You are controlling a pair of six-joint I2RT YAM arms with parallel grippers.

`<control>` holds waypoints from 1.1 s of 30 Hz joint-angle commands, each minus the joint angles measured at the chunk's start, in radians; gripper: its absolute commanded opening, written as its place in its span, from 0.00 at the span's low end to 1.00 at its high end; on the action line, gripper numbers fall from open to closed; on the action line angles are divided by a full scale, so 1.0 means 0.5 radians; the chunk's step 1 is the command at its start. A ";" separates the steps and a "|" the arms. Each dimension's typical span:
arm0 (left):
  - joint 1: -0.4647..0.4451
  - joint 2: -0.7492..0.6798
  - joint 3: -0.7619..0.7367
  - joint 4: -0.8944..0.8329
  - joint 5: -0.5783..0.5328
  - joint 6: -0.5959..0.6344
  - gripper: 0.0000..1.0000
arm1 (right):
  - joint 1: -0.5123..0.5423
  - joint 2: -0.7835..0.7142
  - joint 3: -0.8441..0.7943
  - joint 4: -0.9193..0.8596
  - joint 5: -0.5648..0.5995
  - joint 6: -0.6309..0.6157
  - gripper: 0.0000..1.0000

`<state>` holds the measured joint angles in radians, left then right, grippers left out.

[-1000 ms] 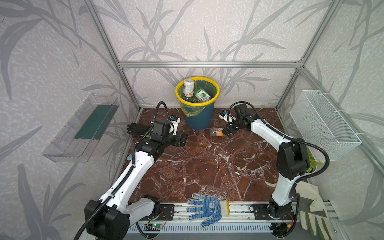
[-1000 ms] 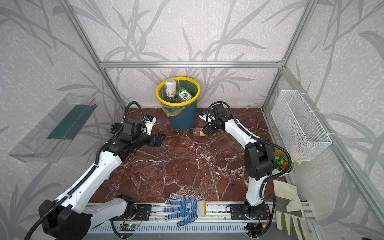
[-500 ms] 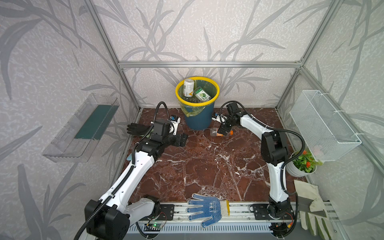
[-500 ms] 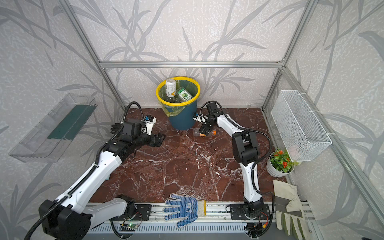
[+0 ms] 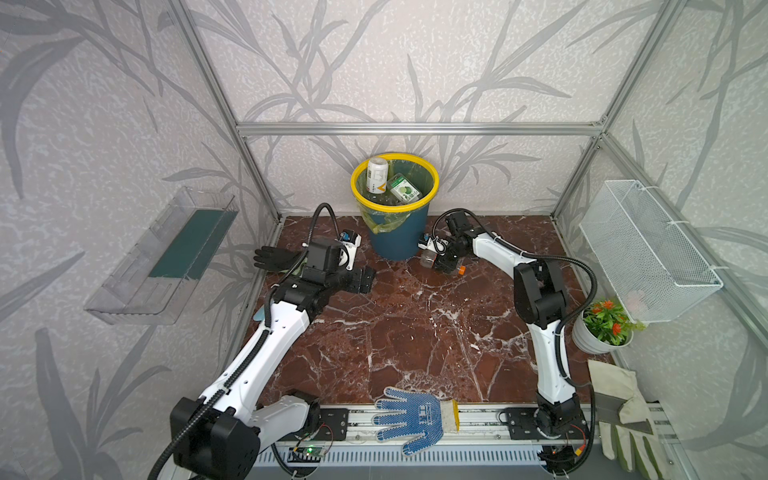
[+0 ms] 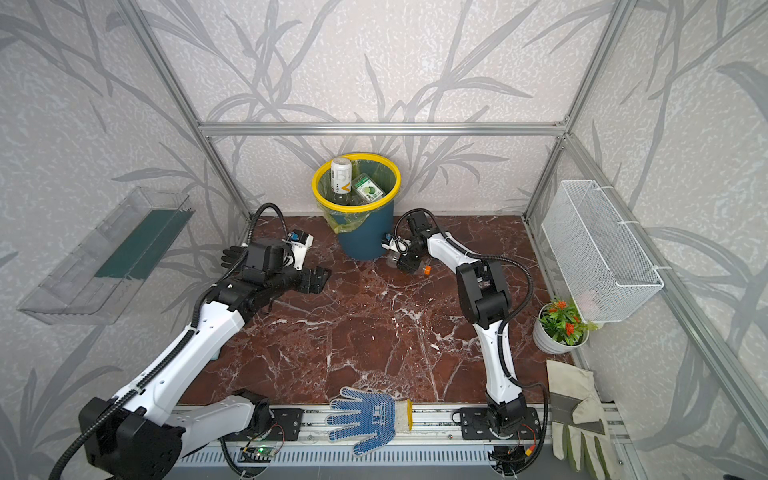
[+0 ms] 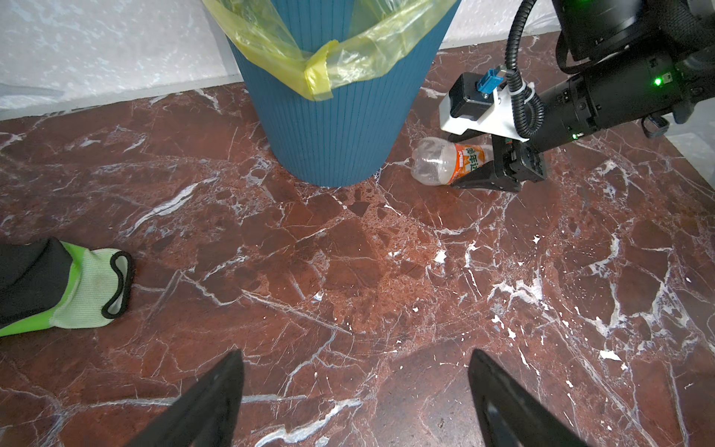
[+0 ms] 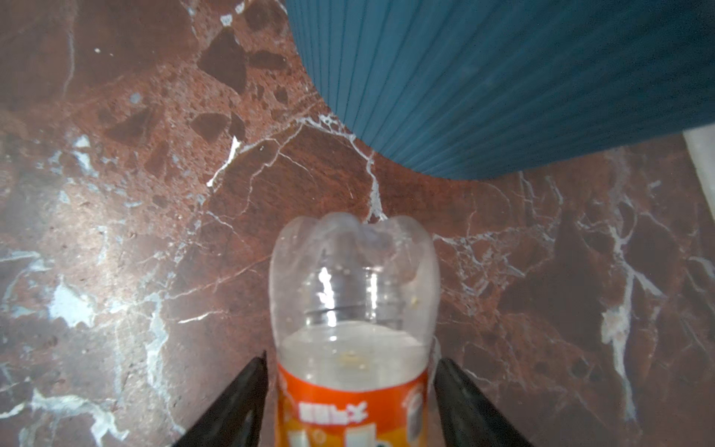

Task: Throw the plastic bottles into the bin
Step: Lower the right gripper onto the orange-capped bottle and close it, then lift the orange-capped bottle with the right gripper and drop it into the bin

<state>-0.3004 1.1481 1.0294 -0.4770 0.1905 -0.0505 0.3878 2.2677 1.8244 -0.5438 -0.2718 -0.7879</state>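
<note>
The bin [image 5: 399,239] [image 6: 365,239] stands at the back wall, dark blue with a yellow rim and liner. Inside it show a white bottle [image 5: 377,174] and a green-labelled bottle [image 5: 403,189]. A clear bottle [image 5: 427,260] [image 6: 392,261] [image 7: 437,162] [image 8: 354,294] with an orange label and cap lies on the floor just right of the bin's foot [image 7: 332,127] [image 8: 503,96]. My right gripper [image 5: 440,262] [image 7: 464,166] [image 8: 351,354] straddles its label; the jaws stand close to both sides with thin gaps. My left gripper [image 5: 365,280] [image 6: 318,278] [image 7: 355,356] hangs open and empty left of the bin.
A black glove [image 5: 274,259] with a green cuff [image 7: 77,282] lies just left of my left wrist. At the front are a blue glove [image 5: 409,417] and a pale work glove [image 5: 623,411]. A potted plant [image 5: 604,326], a wire basket [image 5: 648,249] and a clear wall tray [image 5: 166,257] line the sides.
My right gripper has moved left over the orange-labelled bottle and its jaws have narrowed around it. The left arm has not moved.
</note>
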 commanded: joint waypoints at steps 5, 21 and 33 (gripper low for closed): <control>-0.007 -0.024 -0.015 0.024 0.018 0.043 0.90 | 0.030 0.039 -0.029 0.011 0.160 0.017 0.64; -0.007 -0.057 -0.019 0.029 0.049 0.031 0.89 | 0.037 -0.197 -0.188 0.001 0.212 0.254 0.43; -0.008 -0.098 -0.032 0.043 0.037 0.028 0.89 | 0.042 -1.341 -1.408 1.234 0.152 1.001 0.43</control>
<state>-0.3004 1.1240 1.0275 -0.4717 0.2039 -0.0517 0.4061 1.7432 1.2377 -0.2111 -0.1558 -0.4290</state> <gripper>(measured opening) 0.887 0.461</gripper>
